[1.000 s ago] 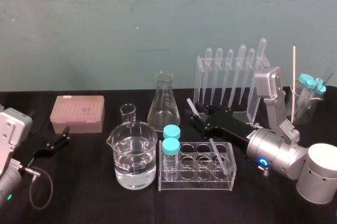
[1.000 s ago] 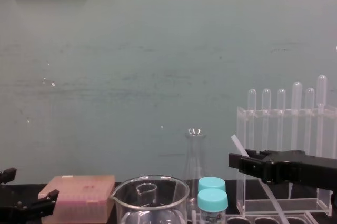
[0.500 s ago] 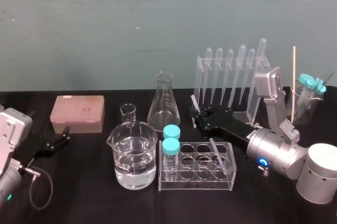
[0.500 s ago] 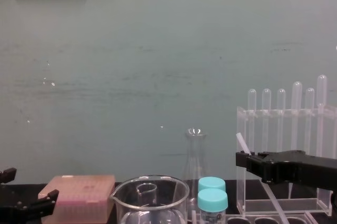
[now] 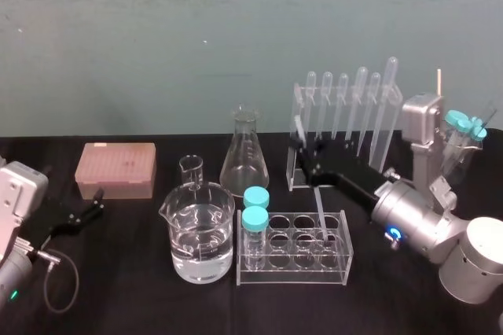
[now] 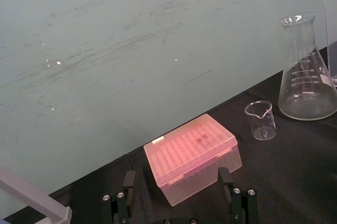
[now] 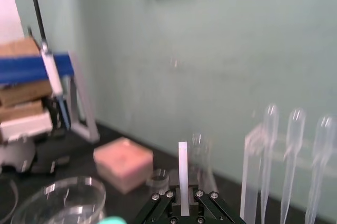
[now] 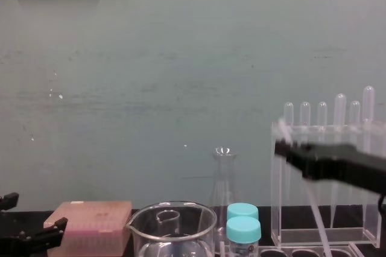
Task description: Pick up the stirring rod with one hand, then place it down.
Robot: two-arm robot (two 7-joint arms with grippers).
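— Which hand has the stirring rod?

— The right hand (image 5: 302, 149). Its two jaws are clamped on the stirring rod (image 5: 320, 211) just in front of the left end of the pipette rack (image 5: 346, 115), well above the worktop (image 5: 118, 288).

— How does the rod sit?

— Tilted. A short upper end pokes above the jaws by the pipette rack's left wall. The long lower part slants down and forward, ending over the clear tube rack (image 5: 291, 268) that stands in front of the pipette rack. Whether the tip touches it, I cannot tell.

— And up close?

— In the right wrist view the rod stands straight up between the black fingers (image 7: 213, 207).

— The other arm?

— The left hand (image 5: 78, 213) rests far to the left of the pipette rack, low by the worktop, jaws apart, with a pink box (image 6: 192, 155) just beyond it.
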